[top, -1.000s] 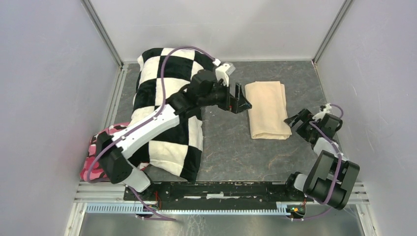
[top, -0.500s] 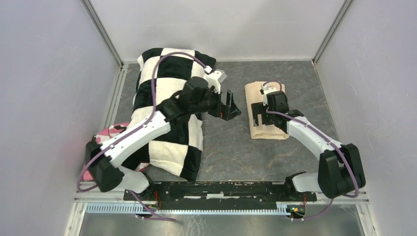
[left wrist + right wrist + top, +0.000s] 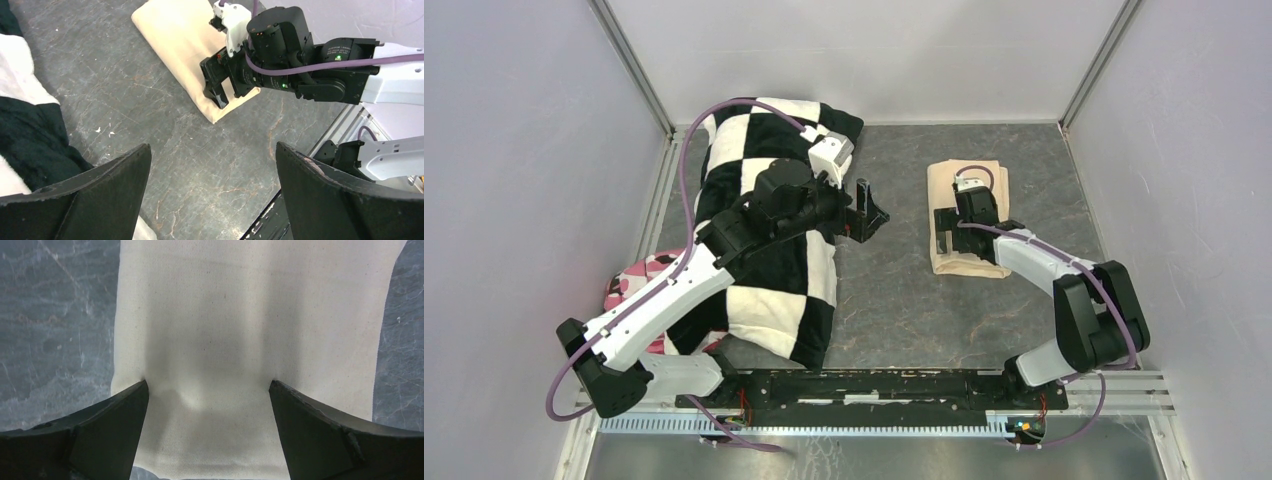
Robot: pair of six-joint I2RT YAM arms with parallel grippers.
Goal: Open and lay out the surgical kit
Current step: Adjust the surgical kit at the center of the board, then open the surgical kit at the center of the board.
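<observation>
The surgical kit is a folded beige cloth wrap (image 3: pixel 967 266) lying closed on the grey table, right of centre. It also shows in the left wrist view (image 3: pixel 172 40) and fills the right wrist view (image 3: pixel 250 315). No tray, tweezers or forceps show. My right gripper (image 3: pixel 944 232) is open, with its fingertips (image 3: pixel 131 396) pressed down on the near part of the wrap, which dimples between them. My left gripper (image 3: pixel 871 212) is open and empty. It hangs over bare table (image 3: pixel 212 150) left of the wrap, beside the pillow's edge.
A black-and-white checkered pillow (image 3: pixel 764 270) covers the left of the table under my left arm. A pink camouflage cloth (image 3: pixel 629 290) sticks out at its near left. White walls with metal frame posts close the table in. A black rail (image 3: pixel 864 385) runs along the front edge.
My right arm has swung in from the right side and set its open gripper down on the wrap. My left gripper has drawn back leftward from the wrap toward the pillow.
</observation>
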